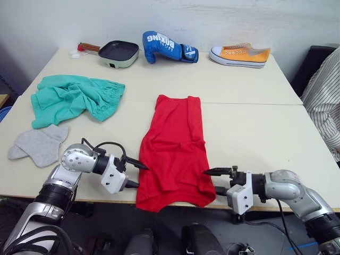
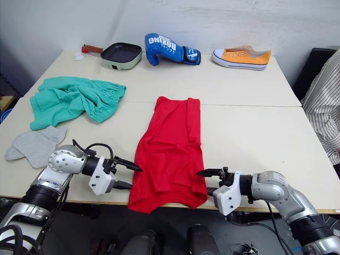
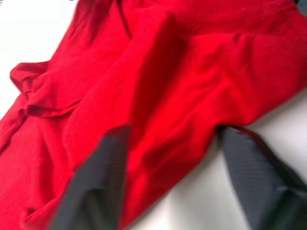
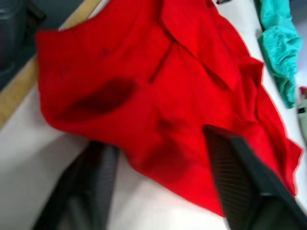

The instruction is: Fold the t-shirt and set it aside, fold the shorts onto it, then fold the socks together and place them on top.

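The red t-shirt (image 1: 175,149) lies folded into a long strip down the middle of the table, its near end hanging over the front edge. My left gripper (image 1: 135,174) stands open at the shirt's left edge, near the table's front. My right gripper (image 1: 212,180) is open at the shirt's right near corner, its fingers (image 4: 240,167) straddling the cloth edge. The teal-green shorts (image 1: 74,98) lie crumpled at the left. The grey socks (image 1: 40,144) rest in front of them, near the left edge.
Along the back of the table stand a small black pan (image 1: 118,53), a blue boxing glove (image 1: 167,48) and an orange sneaker (image 1: 240,55). A person's striped sleeve (image 1: 324,101) shows at the right edge. The table's right half (image 1: 255,127) is bare in front of the sneaker.
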Tool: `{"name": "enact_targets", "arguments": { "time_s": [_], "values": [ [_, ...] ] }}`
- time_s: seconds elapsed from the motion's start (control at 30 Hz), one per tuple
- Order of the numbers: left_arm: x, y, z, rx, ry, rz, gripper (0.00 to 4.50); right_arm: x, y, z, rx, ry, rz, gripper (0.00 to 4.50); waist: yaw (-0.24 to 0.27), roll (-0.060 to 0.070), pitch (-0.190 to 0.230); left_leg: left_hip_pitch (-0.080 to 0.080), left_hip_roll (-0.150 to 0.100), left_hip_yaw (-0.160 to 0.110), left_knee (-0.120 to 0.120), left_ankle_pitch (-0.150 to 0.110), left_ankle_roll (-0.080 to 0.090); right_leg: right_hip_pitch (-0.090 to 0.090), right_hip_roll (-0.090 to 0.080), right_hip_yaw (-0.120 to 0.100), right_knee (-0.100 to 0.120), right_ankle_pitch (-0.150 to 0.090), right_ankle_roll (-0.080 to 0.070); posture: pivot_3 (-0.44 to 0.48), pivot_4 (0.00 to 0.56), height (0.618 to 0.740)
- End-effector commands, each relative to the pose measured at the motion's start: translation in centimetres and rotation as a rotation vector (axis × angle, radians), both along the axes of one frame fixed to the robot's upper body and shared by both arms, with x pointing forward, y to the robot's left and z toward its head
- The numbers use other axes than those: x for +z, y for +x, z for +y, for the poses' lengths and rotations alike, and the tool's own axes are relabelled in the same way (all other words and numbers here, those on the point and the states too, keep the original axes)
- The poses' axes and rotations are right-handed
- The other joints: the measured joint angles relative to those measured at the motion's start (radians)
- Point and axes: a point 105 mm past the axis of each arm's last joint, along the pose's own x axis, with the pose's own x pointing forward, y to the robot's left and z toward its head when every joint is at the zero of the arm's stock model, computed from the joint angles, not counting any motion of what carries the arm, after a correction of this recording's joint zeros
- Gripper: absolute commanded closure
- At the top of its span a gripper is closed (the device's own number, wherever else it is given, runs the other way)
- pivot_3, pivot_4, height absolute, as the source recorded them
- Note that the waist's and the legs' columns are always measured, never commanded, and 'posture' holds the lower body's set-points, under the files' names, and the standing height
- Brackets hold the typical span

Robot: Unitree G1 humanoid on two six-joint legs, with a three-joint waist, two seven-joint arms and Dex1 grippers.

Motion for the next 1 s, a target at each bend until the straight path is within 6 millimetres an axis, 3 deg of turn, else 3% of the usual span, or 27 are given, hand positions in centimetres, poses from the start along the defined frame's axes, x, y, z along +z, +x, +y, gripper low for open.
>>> {"name": "enact_targets", "arguments": {
  "time_s": [0.03,0.13,0.2,0.3,0.47,0.6,0.7,0.83,1.0],
  "values": [
    [0.0,0.0,-0.1,0.04,-0.028,0.05,2.96,1.5,-0.2,0.8,-0.002,0.073,0.01,3.15,0.0,0.0,0.0,0.0,0.0,0.0,0.0,0.0,0.0,0.0,0.0,0.0,0.0,0.0,0.0,0.0,0.15,0.74],
    [1.0,0.1,-0.6,0.093,-0.097,0.14,4.0,2.4,-0.2,0.8,-0.035,0.113,0.07,4.29,0.0,0.0,0.001,-0.001,0.0,0.0,0.0,0.0,0.0,0.0,0.0,0.0,-0.001,0.0,0.0,0.0,0.15,0.74],
    [1.9,-0.1,-1.0,0.14,-0.145,0.248,4.47,3.3,-0.4,0.7,-0.072,0.162,0.154,4.5,0.0,0.001,0.001,-0.002,0.0,-0.001,0.0,0.0,0.0,-0.001,0.0,0.0,0.0,0.0,0.0,0.0,0.15,0.74],
    [3.0,-1.2,-1.3,0.194,-0.195,0.434,4.47,4.4,-1.7,0.6,-0.11,0.223,0.314,4.5,0.0,0.001,0.002,-0.003,0.0,-0.002,-0.001,0.0,0.0,-0.002,0.0,0.0,-0.001,0.0,0.0,0.0,0.15,0.74],
    [3.8,-4.9,-1.1,0.207,-0.168,0.716,4.47,5.4,-5.7,0.9,-0.082,0.259,0.579,4.5,-0.002,0.001,0.003,-0.005,0.001,-0.003,-0.004,0.0,0.0,-0.002,0.0,-0.001,-0.009,0.0,0.0,0.0,0.15,0.74],
    [3.6,-7.3,-0.6,0.184,-0.101,0.812,4.47,5.8,-7.3,1.0,-0.085,0.277,0.702,4.5,-0.002,0.001,0.005,-0.003,0.001,-0.004,-0.004,-0.001,0.002,0.0,0.0,-0.001,-0.01,-0.001,0.0,0.0,0.15,0.74],
    [3.6,-7.7,-0.5,0.207,-0.128,0.85,4.47,6.1,-7.8,0.9,-0.079,0.275,0.73,4.5,0.001,0.002,0.006,-0.002,0.001,-0.004,-0.004,-0.003,0.004,0.001,0.0,-0.001,-0.011,-0.001,-0.001,0.0,0.15,0.74],
    [3.6,-4.2,-0.4,0.327,-0.288,0.873,4.47,8.0,-5.0,0.6,-0.126,0.355,0.671,4.5,0.003,0.003,0.008,-0.001,0.001,-0.004,-0.004,-0.003,0.005,0.002,0.0,-0.001,-0.013,-0.001,-0.001,0.0,0.15,0.74],
    [5.3,0.6,0.0,0.483,-0.561,0.851,4.47,11.5,1.4,0.3,-0.178,0.461,0.565,4.5,-0.007,0.001,0.014,-0.002,0.0,-0.004,-0.003,-0.003,0.004,0.001,0.0,-0.001,-0.012,0.0,0.0,0.0,0.15,0.74]
  ]
}}
